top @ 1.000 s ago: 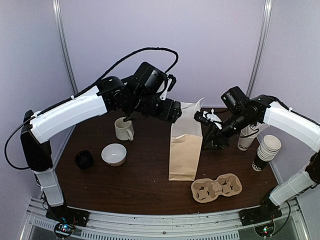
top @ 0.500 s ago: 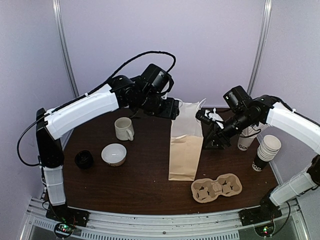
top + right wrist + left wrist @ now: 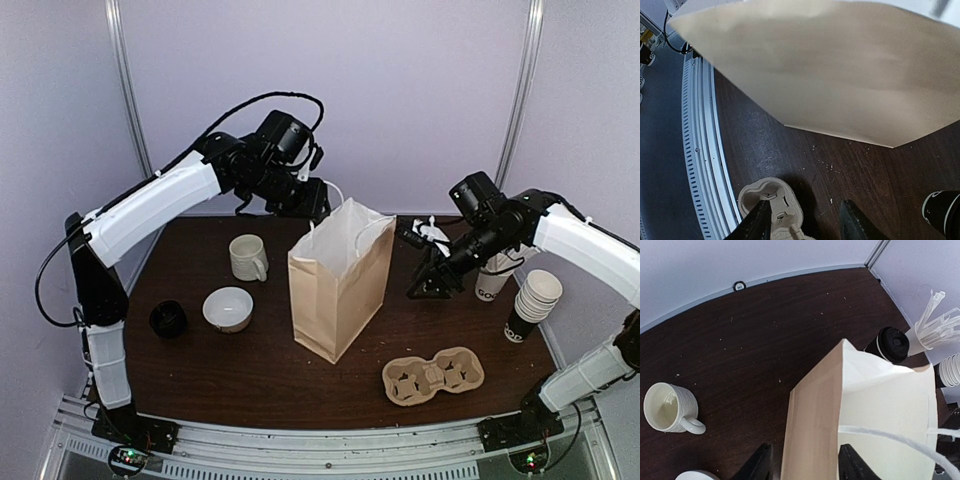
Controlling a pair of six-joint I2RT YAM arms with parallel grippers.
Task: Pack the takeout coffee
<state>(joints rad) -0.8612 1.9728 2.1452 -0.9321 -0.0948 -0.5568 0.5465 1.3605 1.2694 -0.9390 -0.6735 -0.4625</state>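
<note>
A: Top external: saw the left gripper [image 3: 318,205] part open at the rim of the tall brown paper bag [image 3: 340,275], tilted with its mouth agape.
B: Left wrist: spotted the black paper cup with black dome lid [image 3: 892,345] upright on the dark wooden table [image 3: 740,340], just beyond the bag.
A: Right wrist: found the right gripper [image 3: 805,220] spread and empty, facing the moulded pulp cup carrier [image 3: 771,197].
B: Judged bag-opening under way. Called next for steadying the bag upright, then closing the right gripper round the cup.
</note>
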